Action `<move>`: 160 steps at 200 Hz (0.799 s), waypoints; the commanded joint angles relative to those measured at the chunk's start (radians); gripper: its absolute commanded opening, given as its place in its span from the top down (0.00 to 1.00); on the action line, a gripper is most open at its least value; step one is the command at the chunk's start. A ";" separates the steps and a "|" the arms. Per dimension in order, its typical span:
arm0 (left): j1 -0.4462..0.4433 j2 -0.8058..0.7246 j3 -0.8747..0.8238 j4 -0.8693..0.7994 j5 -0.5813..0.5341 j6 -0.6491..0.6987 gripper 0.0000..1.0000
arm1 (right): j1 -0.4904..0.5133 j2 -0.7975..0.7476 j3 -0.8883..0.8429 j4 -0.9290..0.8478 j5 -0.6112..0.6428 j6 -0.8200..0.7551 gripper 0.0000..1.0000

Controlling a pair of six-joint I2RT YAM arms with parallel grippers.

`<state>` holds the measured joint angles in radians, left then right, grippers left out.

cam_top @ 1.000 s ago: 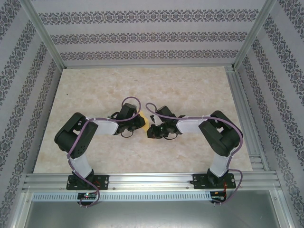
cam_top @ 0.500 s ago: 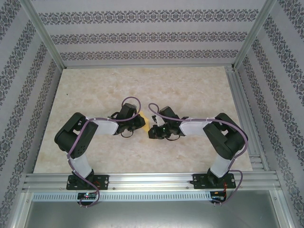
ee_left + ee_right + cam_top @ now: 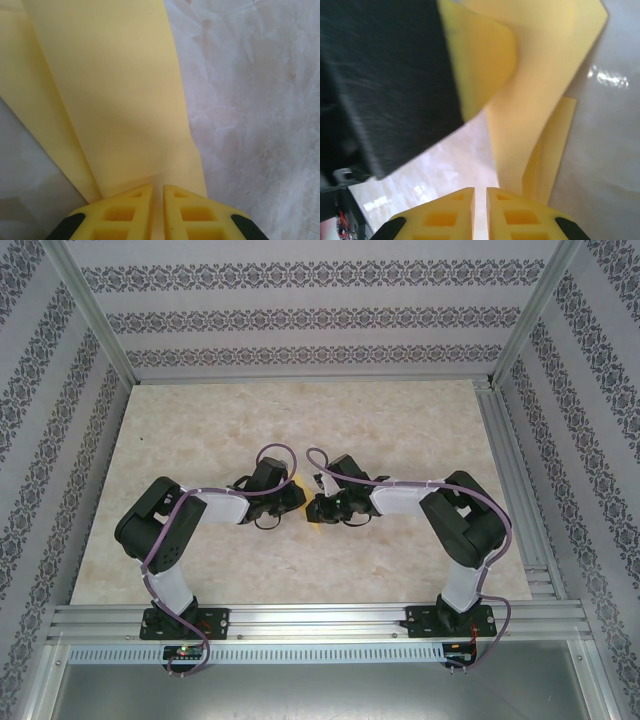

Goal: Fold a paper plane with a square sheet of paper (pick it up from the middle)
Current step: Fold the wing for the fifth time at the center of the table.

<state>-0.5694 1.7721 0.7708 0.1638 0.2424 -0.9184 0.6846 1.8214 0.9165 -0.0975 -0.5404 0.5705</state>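
Desk (image 3: 400, 420), centre: the left end effector (image 3: 157, 192) is slightly open over the square sheet of paper (image 3: 110, 100), a creased, layered shape between the arms. The right end effector (image 3: 480, 192) has its jaws slightly open at the sheet's edge; a grip cannot be confirmed. Probable step: mid-fold, and the next move calls for aligning layers before pressing a crease.

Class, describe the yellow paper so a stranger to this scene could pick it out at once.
On the pale marbled table, look to the middle, where the left gripper and right gripper meet. The yellow paper sits between them: a thin, creased, layered sheet, unlike their blocky yellow fingers.
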 commanded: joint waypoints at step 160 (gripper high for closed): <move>0.015 0.034 0.004 -0.062 -0.042 0.018 0.84 | 0.016 0.034 -0.062 -0.173 0.108 -0.097 0.89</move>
<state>-0.5694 1.7718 0.7712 0.1638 0.2417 -0.9245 0.6872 1.8393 0.9070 -0.1310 -0.5163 0.5022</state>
